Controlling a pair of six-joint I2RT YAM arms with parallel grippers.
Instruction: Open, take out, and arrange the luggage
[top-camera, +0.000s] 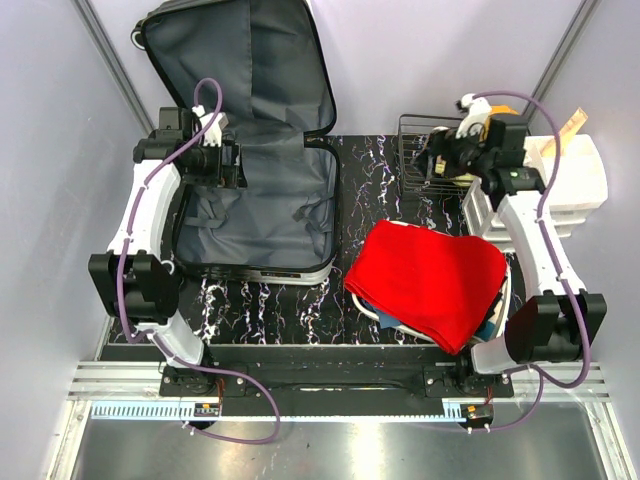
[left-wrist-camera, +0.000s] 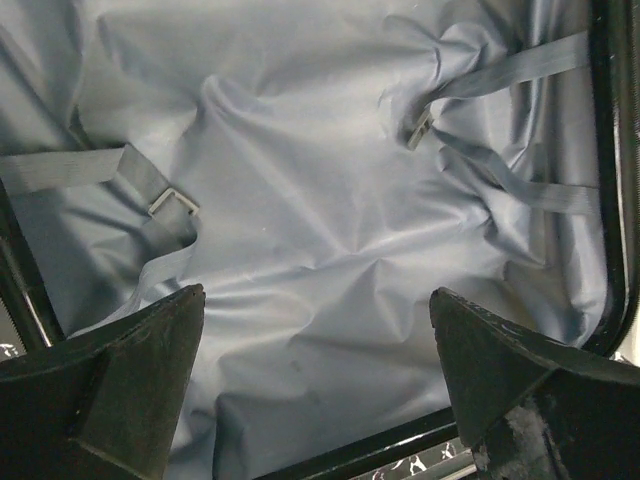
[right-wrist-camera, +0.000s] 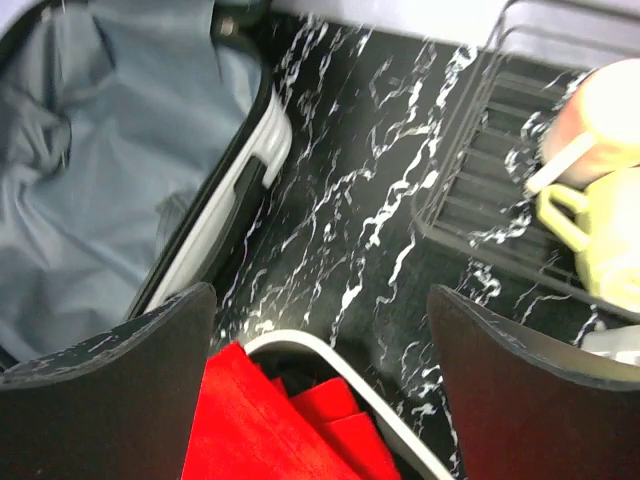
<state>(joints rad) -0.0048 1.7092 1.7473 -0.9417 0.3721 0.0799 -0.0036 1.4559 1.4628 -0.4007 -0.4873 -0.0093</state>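
At ten o'clock on the table the luggage (top-camera: 255, 205) lies open, its lid propped upright against the back wall. Inside I see only grey lining and two loose straps (left-wrist-camera: 500, 75) with buckles. My left gripper (left-wrist-camera: 315, 295) hangs over that lower half, fingers wide apart and holding nothing. My worry there is that a low sweep snags a strap or bunches the lining, or that a nudge brings the lid down onto the arm.

At four o'clock the white basin (right-wrist-camera: 300, 342) holds folded clothes, with a red cloth (top-camera: 430, 275) draped over its rim. I think a careless pull could drag it onto the table. My right gripper (right-wrist-camera: 320, 290) hovers at one o'clock, fingers spread and nothing between them, near the wire rack (top-camera: 415, 150) holding a pink mug (right-wrist-camera: 600, 110) and a yellow mug (right-wrist-camera: 600, 240). A swing to that side could knock them.
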